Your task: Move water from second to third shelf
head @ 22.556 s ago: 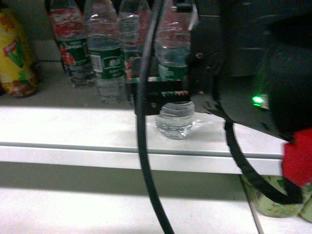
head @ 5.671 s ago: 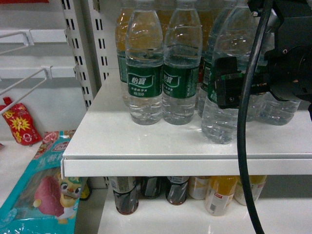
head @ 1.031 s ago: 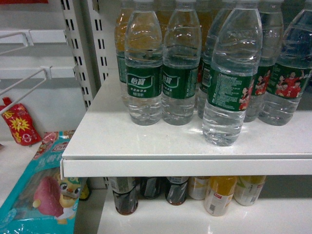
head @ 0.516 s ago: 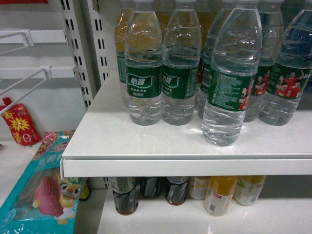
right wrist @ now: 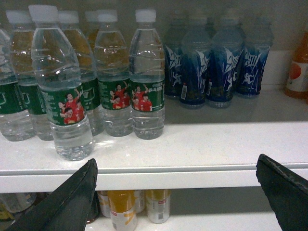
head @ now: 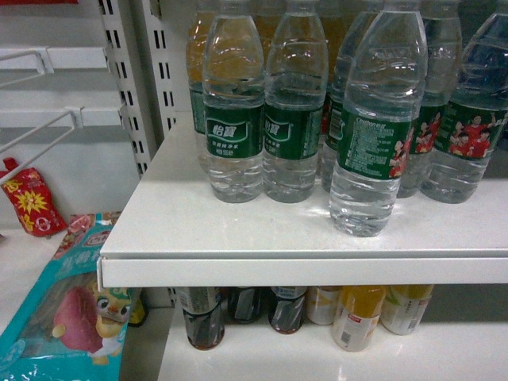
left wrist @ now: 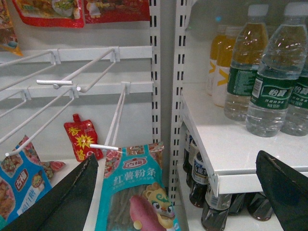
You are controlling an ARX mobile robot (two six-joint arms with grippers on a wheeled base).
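On the white metal shelf (head: 238, 230), the clear ribbed green-labelled water bottle (head: 377, 127) stands alone near the front edge.
Both grippers — left (left wrist: 178, 192), right (right wrist: 175, 195) — hang spread and empty; placement looks done — only retreat remains.

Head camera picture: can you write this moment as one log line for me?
clear ribbed green-label water bottle: upright, front of white shelf | left jaws: open, empty | right jaws: open, empty | step: bottle placed

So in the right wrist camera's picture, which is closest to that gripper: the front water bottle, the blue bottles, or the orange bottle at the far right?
1. Front water bottle, left, near the shelf edge.
2. Blue bottles, middle, toward the back.
3. Orange bottle, far right, at the back; close to the blue ones in depth, so those two are hard to rank.
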